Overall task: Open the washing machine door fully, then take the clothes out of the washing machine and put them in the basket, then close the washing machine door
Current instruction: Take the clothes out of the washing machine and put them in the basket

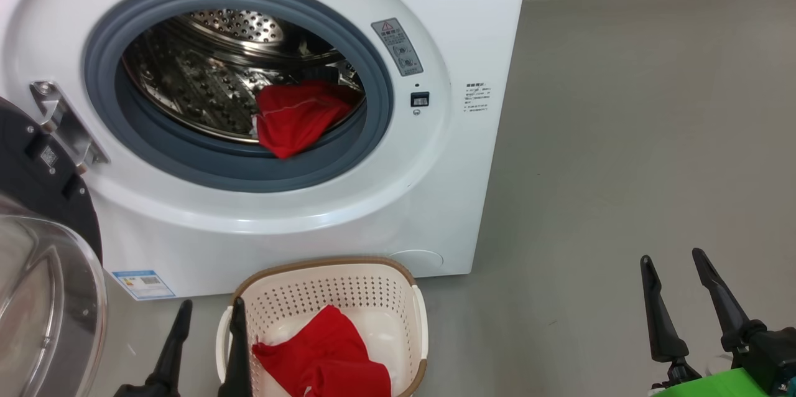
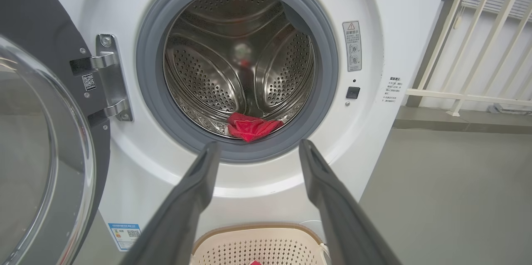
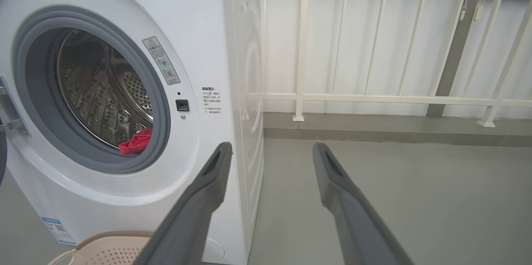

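Since the washing machine door (image 1: 43, 272) already hangs swung out to the left and one red garment (image 1: 329, 353) lies in the basket (image 1: 323, 262), the step in hand looks like fetching the other red piece (image 1: 298, 117). It sits at the front of the drum (image 1: 205, 79), low and right of centre, with a corner that looks to lap onto the grey rubber ring (image 1: 143, 142). I'd go with the left gripper (image 1: 211, 303): it hovers over the basket's left edge, jaws spread wide and empty, and its wrist camera is aimed nearly straight at that cloth. Meanwhile the right gripper (image 1: 672, 257) is off over the floor (image 1: 622, 135), well apart from the drum, jaws also wide with nothing in them. Tip imo: go in low over the ring and get the jaws around the bunched middle, not the loose corner. Close firmly, then lift before pulling back so the fabric doesn't snag.
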You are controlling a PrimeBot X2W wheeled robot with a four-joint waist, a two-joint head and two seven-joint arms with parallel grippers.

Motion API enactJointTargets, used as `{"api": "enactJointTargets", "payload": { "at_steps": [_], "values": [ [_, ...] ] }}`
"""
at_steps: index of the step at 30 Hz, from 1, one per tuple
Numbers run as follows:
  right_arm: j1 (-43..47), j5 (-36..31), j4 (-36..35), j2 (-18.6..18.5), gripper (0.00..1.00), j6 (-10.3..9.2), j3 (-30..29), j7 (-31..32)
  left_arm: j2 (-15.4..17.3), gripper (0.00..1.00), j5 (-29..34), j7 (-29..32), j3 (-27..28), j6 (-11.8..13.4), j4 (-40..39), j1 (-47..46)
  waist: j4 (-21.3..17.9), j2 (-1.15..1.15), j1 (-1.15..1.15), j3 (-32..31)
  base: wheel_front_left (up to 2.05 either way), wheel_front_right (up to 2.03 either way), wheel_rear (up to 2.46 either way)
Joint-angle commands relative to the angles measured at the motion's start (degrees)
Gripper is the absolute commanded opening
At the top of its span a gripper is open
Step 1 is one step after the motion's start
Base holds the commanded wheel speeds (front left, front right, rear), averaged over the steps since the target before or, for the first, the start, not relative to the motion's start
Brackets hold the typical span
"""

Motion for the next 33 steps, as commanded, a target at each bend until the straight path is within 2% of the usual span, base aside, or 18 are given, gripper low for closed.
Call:
{"api": "enactJointTargets", "payload": {
  "at_steps": [1,17,26,33],
  "values": [
    [-0.7,0.9,-1.4,-0.9,1.0,0.35,1.5,-0.4,0.5,1.0,0.1,-0.5,1.2,0.1,-1.1,-1.0,0.1,0.0,0.0,-0.2,0.0,0.0,0.0],
    [-2.1,0.7,-2.5,-0.9,1.0,0.35,2.3,-0.4,0.5,1.0,-0.3,-0.5,1.0,-0.2,-1.5,-2.8,0.6,0.0,0.0,3.7,0.0,0.0,0.0],
    [-3.9,1.2,-3.1,-0.9,1.0,0.35,3.5,-0.4,0.5,1.0,1.5,-0.5,0.4,-1.6,-1.0,-7.2,1.2,0.0,0.0,8.4,0.0,0.0,0.0],
    [-6.4,1.9,-3.4,-0.9,1.0,0.35,5.0,-0.4,0.5,1.0,1.8,-0.5,1.1,-2.2,-0.5,-11.7,0.0,0.0,0.0,13.3,0.0,0.0,0.0]
  ]
}}
